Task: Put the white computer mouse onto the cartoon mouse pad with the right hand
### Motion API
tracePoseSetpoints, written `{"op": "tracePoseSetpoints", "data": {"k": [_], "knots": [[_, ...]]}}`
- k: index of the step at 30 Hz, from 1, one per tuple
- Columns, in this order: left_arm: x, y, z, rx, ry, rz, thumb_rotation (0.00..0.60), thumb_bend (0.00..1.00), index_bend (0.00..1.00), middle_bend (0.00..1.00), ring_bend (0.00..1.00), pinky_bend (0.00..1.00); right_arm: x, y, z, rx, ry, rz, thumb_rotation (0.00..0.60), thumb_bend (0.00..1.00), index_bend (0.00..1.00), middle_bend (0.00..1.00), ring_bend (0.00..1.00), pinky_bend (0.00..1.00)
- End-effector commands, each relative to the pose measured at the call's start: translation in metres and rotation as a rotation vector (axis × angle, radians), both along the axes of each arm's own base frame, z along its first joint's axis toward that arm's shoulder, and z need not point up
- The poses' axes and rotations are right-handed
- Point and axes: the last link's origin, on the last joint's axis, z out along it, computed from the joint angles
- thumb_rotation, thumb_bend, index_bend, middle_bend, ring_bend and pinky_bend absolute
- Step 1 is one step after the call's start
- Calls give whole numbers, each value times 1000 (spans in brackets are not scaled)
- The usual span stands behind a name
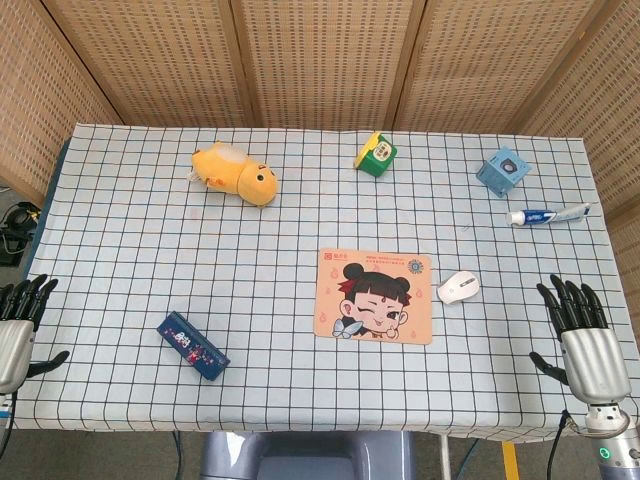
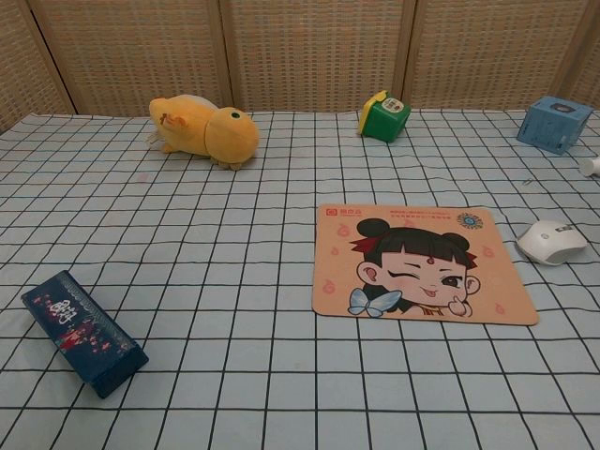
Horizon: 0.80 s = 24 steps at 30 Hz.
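The white computer mouse [image 1: 459,287] lies on the checked cloth just right of the cartoon mouse pad [image 1: 374,295]; in the chest view the mouse [image 2: 552,241] sits beside the pad [image 2: 422,262], apart from it. My right hand [image 1: 581,335] is at the table's near right edge, open, fingers spread upward, well to the right of the mouse. My left hand [image 1: 18,325] is at the near left edge, open and holding nothing. Neither hand shows in the chest view.
A yellow plush toy [image 1: 235,173] lies at back left, a green box [image 1: 375,154] at back centre, a blue box [image 1: 502,171] and a toothpaste tube [image 1: 547,215] at back right. A dark blue box [image 1: 192,345] lies at front left.
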Motion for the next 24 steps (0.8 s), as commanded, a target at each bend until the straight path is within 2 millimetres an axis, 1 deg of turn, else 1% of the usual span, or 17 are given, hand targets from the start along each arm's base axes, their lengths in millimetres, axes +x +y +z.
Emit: {"op": "tracePoseSetpoints", "data": {"k": [1,8,18,21,24], "knots": [[0,0,0,-2,0,-1,600,43,0,0,0,0,0,0,0,2,-2,-2,600,36,32,0,0,0],[1,-1,1,2,-2,-5,600,44,0,0,0,0,0,0,-1,12,-2,-6,600,37,35,0,0,0],[0,-1,4,11,-10,-3,600,43,0,0,0,0,4,-3,-10,44,4,24,600,37,115,0,0,0],[0,-1,4,14,-10,-7,600,43,0,0,0,0,7,-9,-12,50,-4,41,600,37,152,0,0,0],[0,-1,4,16,-8,-8,600,43,0,0,0,0,11,-21,-14,64,14,69,600,37,194,5,0,0]]}}
